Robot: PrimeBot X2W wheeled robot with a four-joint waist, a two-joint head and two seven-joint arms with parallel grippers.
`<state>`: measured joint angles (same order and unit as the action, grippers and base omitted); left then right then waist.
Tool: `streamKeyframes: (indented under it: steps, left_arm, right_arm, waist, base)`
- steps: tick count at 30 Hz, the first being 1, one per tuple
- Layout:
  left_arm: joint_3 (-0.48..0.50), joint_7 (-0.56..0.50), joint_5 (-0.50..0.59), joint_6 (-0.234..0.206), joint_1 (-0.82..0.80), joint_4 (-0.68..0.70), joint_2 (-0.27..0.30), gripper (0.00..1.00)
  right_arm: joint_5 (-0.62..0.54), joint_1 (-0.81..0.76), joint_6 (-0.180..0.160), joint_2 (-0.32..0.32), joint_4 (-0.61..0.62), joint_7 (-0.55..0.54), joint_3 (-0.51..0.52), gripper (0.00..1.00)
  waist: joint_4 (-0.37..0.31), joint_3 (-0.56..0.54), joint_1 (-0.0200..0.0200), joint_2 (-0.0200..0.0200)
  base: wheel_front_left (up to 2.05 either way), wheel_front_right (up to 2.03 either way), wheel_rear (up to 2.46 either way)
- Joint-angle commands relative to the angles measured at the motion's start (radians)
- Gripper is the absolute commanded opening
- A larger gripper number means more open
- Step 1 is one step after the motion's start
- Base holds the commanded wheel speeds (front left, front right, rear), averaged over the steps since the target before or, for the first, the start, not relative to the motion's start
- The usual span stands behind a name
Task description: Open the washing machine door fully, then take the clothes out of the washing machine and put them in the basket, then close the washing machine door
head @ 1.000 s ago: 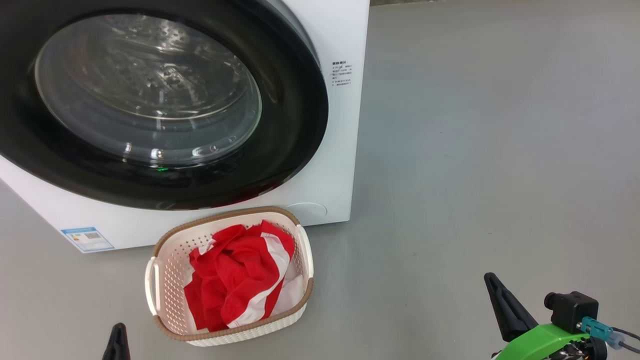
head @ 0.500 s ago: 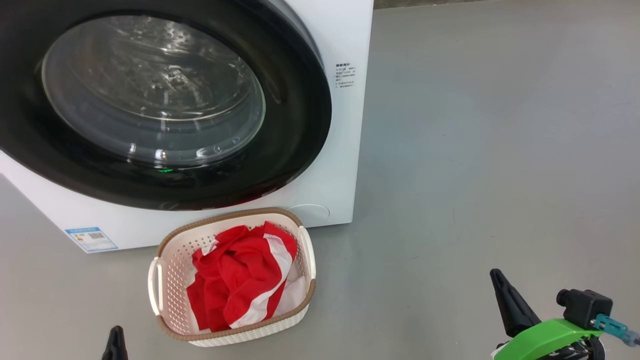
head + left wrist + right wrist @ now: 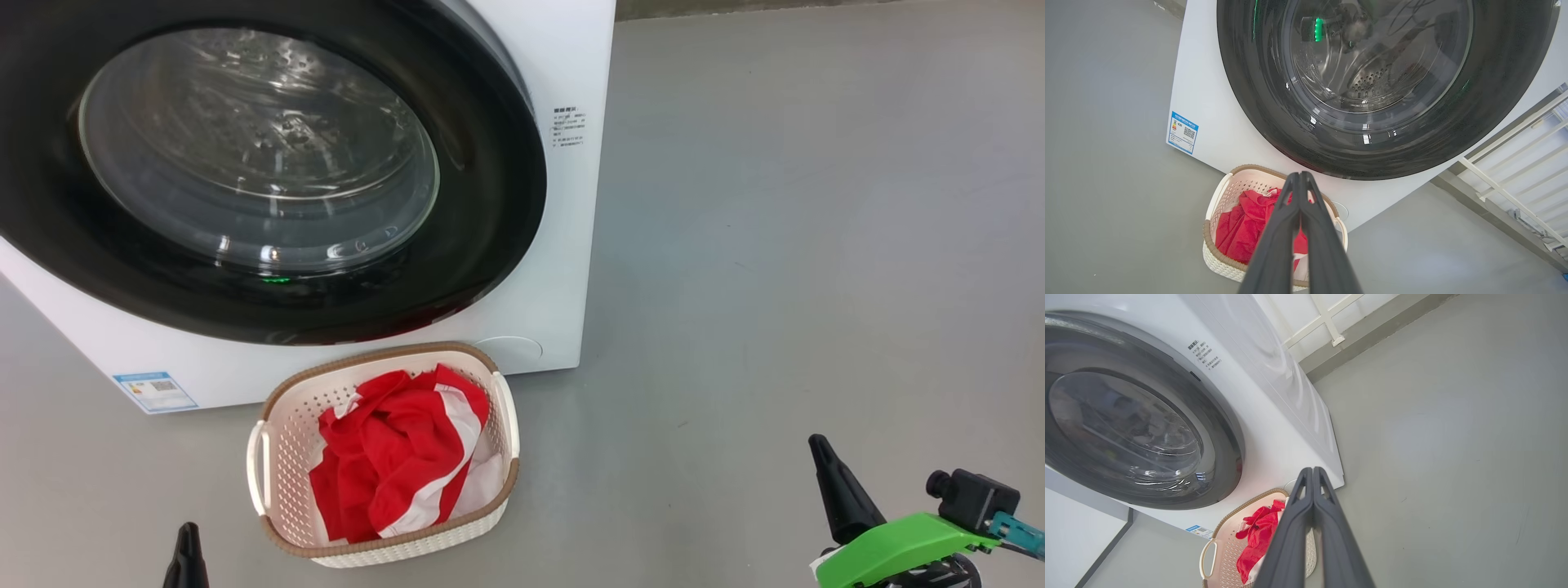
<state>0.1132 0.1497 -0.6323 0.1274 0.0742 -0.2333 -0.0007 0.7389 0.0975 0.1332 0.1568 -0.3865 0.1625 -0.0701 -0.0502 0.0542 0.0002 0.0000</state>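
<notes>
red clothes (image 3: 392,457) lie in the basket (image 3: 384,353), on the floor (image 3: 775,245) just in front of the washing machine (image 3: 563,286), below its door (image 3: 490,204), which looks closed. left pincer (image 3: 1299,175) & right pincer (image 3: 1312,470): fingers pressed together, nothing held, both clear of basket.

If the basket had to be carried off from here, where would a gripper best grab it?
Probably the right side handle of the basket, from above on the open-floor side: it stands off the wall as an open, hookable loop, while clothes fill the inside and the washing machine crowds the back.
</notes>
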Motion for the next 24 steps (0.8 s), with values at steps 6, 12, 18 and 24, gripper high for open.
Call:
streamKeyframes:
  steps: [6, 12, 18, 24]
  left_arm:
    - [0.008, -0.02, -0.08, 0.001, -0.042, 0.016, 0.02, 0.0]
    - [0.007, -0.037, -0.143, 0.001, -0.052, 0.014, 0.022, 0.0]
    - [0.007, -0.055, -0.207, 0.001, -0.062, 0.012, 0.025, 0.0]
    - [0.007, -0.072, -0.271, 0.002, -0.072, 0.01, 0.027, 0.0]
  right_arm:
    - [0.07, 0.017, -0.001, 0.0, 0.036, -0.019, 0.016, 0.0]
    - [0.128, 0.016, -0.001, -0.007, 0.043, -0.036, 0.027, 0.0]
    - [0.186, 0.016, -0.001, -0.014, 0.051, -0.054, 0.038, 0.0]
    - [0.243, 0.015, -0.001, -0.02, 0.058, -0.071, 0.049, 0.0]
  waist:
    - [0.003, -0.003, -0.0001, 0.0]
    - [0.007, -0.007, -0.0001, 0.0]
    - [0.01, -0.01, -0.0001, 0.0]
    - [0.013, -0.014, -0.0001, 0.0]
  base:
    - [0.0, 0.0, 0.0]
    - [0.0, 0.0, 0.0]
    - [0.0, 0.0, 0.0]
    - [0.0, 0.0, 0.0]
